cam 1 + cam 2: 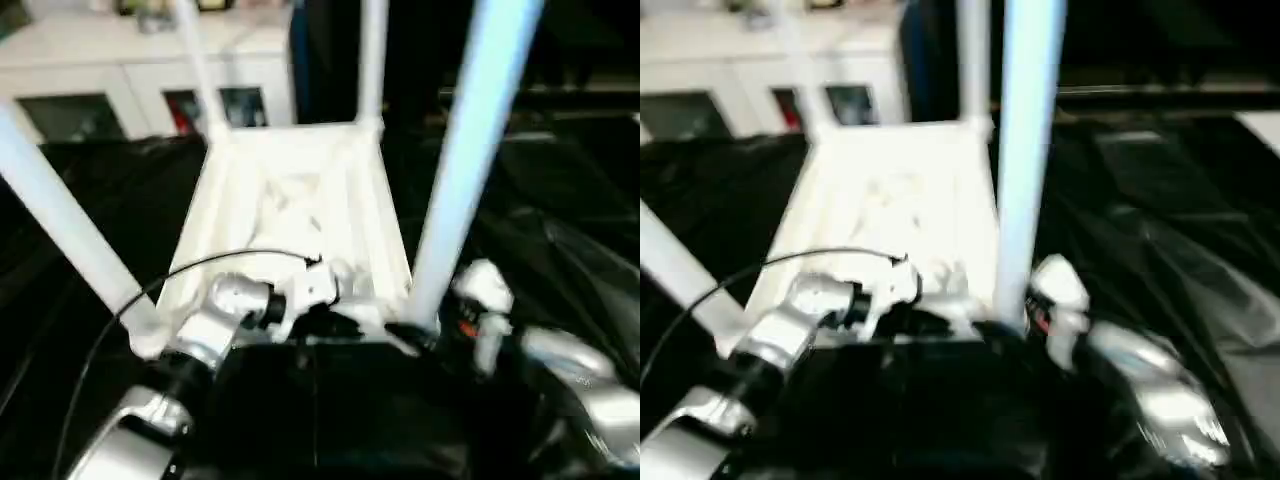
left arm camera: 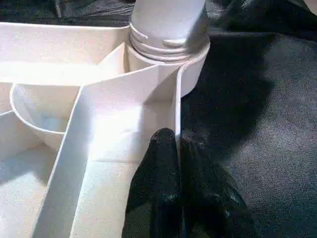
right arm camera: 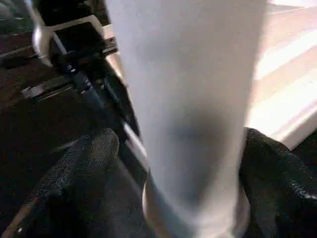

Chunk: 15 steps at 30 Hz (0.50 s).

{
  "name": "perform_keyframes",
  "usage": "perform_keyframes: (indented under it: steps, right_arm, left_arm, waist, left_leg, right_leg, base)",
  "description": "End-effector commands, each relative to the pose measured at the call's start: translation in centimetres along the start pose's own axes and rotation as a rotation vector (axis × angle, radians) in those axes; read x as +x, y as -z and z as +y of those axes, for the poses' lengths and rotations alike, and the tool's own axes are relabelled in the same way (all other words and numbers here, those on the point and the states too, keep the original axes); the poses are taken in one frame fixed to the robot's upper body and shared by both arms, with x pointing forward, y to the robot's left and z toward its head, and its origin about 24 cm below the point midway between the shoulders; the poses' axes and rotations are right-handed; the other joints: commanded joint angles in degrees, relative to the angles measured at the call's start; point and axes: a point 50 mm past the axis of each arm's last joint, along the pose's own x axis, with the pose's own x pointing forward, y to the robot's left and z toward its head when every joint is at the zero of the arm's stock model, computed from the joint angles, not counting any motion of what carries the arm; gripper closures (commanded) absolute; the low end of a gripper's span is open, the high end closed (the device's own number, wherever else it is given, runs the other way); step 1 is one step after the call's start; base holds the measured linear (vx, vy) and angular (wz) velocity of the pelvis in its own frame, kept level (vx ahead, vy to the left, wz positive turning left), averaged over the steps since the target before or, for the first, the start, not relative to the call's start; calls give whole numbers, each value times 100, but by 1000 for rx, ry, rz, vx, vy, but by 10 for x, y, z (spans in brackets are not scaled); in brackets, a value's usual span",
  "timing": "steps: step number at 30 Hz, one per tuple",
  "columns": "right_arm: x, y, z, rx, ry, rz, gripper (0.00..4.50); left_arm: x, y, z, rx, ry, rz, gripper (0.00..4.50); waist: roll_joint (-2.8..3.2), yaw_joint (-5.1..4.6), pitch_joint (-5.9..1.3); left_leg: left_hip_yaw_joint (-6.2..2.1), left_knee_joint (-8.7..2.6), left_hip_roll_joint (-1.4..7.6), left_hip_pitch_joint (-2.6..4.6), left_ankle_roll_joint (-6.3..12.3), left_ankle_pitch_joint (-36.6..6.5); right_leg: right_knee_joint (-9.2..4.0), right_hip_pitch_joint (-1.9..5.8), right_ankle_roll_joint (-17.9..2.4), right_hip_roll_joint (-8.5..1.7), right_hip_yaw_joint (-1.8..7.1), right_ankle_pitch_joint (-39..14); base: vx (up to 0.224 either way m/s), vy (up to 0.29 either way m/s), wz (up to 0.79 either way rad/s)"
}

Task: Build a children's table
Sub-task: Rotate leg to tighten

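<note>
Table (image 1: 290, 215) upside down mid-frame, legs up; left gripper (image 2: 176, 144) pressed together at its near rim; right gripper (image 3: 178, 148) spread wide around lower-right leg (image 1: 465, 160).

I see the children's table (image 1: 290, 215) as smooth white plastic with a slight sheen, its near right leg (image 3: 188, 109) matt, the black cover (image 2: 257, 124) under it like fine-grained cloth, the forearms (image 1: 215, 325) brushed silver metal.
</note>
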Motion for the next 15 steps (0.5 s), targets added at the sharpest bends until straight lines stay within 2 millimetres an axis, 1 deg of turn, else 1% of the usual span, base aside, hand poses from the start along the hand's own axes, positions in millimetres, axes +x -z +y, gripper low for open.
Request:
perform_keyframes:
  steps: [1,2,3,4,6,7,9,10,12,13,14,15]
  right_arm:
    - [-3,-3,0,1,-8,-4,57]
    - [-2,-3,-1,0,-3,-4,56]
    - [0,-4,-2,-2,11,-10,56]
    - [0,-4,-2,-2,11,-10,56]
    - [2,-7,-3,0,20,-21,56]
    - [2,-8,-3,0,21,-23,56]
    - [0,-8,-3,-4,27,-23,56]
    - [-1,-9,-4,-4,33,-24,56]
    - [-5,-10,-5,-3,48,-28,56]
    - [-5,-10,-5,-3,48,-28,56]
    - [-7,-11,-6,-3,54,-30,56]
    - [-11,-11,-6,-5,65,-32,56]
  left_arm:
    - [1,-2,-2,-2,-1,-17,450]
    - [1,-2,0,-2,-24,-18,421]
    - [0,-2,1,-28,-33,-25,403]
    - [0,-2,1,-28,-33,-25,392]
    - [-1,-6,2,-75,-53,-52,390]
    - [-2,-8,3,-91,-63,-66,370]
    - [-4,-12,1,-109,-60,-88,350]
    - [-5,-15,0,-116,-56,-102,346]
    - [-10,-18,-4,-110,-39,-106,326]
    - [-10,-18,-4,-110,-39,-106,314]
    - [-13,-19,-7,-106,-31,-106,307]
    - [-16,-21,-9,-100,-29,-110,302]
  waist:
    - [-134,4,-275]
    - [-136,2,-272]
    - [-133,-6,-267]
    - [-134,-10,-270]
    - [-141,-10,-273]
    - [-132,-7,-275]
    - [-142,-2,-278]
    - [-142,9,-284]
    - [-144,4,-282]
    - [-144,7,-280]
    - [-163,4,-273]
    - [-149,6,-267]
  left_leg:
    - [-208,-463,469,79,532,-1158]
    - [-210,-467,468,82,509,-1186]
    - [-216,-472,467,78,464,-1228]
    - [-217,-475,469,85,435,-1224]
    - [-216,-467,461,88,410,-1176]
    - [-215,-468,468,87,409,-1132]
    - [-217,-455,461,80,452,-1054]
    - [-218,-455,477,82,477,-965]
    - [-216,-441,462,74,562,-880]
    - [-217,-440,460,74,587,-883]
    - [-214,-446,463,71,587,-912]
    - [-218,-451,463,70,584,-948]
  right_leg:
    - [-353,192,-1472,-405,236,-1081]
    - [-360,191,-1465,-405,235,-1143]
    - [-366,191,-1445,-403,235,-1215]
    - [-362,192,-1445,-405,238,-1212]
    - [-353,196,-1457,-404,241,-1173]
    - [-343,202,-1500,-405,241,-1088]
    - [-339,204,-1520,-402,239,-986]
    - [-313,215,-1568,-411,241,-842]
    - [-309,212,-1576,-394,234,-750]
    - [-311,220,-1567,-401,233,-791]
    - [-316,220,-1562,-401,235,-839]
    - [-324,216,-1528,-398,232,-956]
  base:
    - [0,0,0]
    - [0,0,0]
    - [0,0,0]
    - [0,0,0]
    - [0,0,0]
    - [0,0,0]
    - [0,0,0]
    - [0,0,0]
    - [0,0,0]
    - [0,0,0]
    - [0,0,0]
    - [0,0,0]
